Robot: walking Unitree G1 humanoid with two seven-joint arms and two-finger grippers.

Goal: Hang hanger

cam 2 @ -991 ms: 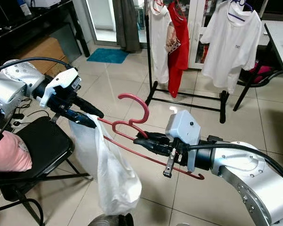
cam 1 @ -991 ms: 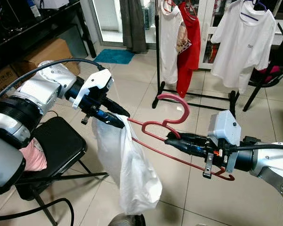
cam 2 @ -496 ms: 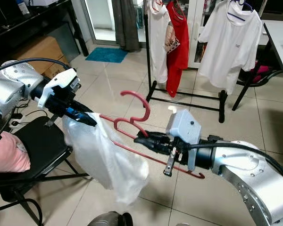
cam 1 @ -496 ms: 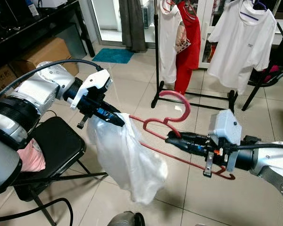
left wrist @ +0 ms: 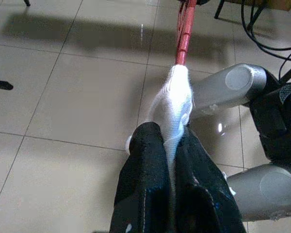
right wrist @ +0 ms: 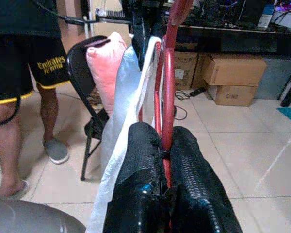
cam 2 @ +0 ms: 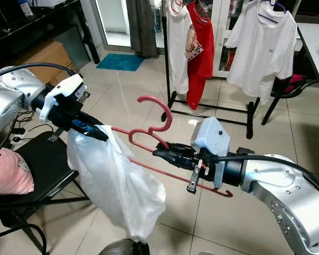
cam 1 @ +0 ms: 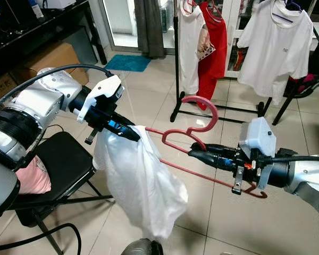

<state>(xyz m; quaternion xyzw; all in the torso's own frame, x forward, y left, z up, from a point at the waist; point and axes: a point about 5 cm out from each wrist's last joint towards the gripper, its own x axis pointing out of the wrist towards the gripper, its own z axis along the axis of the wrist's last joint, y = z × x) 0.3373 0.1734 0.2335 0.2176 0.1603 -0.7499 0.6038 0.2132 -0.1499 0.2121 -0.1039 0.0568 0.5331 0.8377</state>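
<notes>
left eye view: the red hanger [cam 1: 202, 139] is held in the air in front of the clothes rack [cam 1: 176, 64], long axis running from left gripper [cam 1: 132, 135] to right gripper [cam 1: 195, 154], hook up and curling toward the rack.

left wrist view: its fingers [left wrist: 140, 179] are pinched on the white shirt [left wrist: 173, 97].

right wrist view: black fingers [right wrist: 191, 165] are clamped on the hanger's bar, the shirt beside.
</notes>
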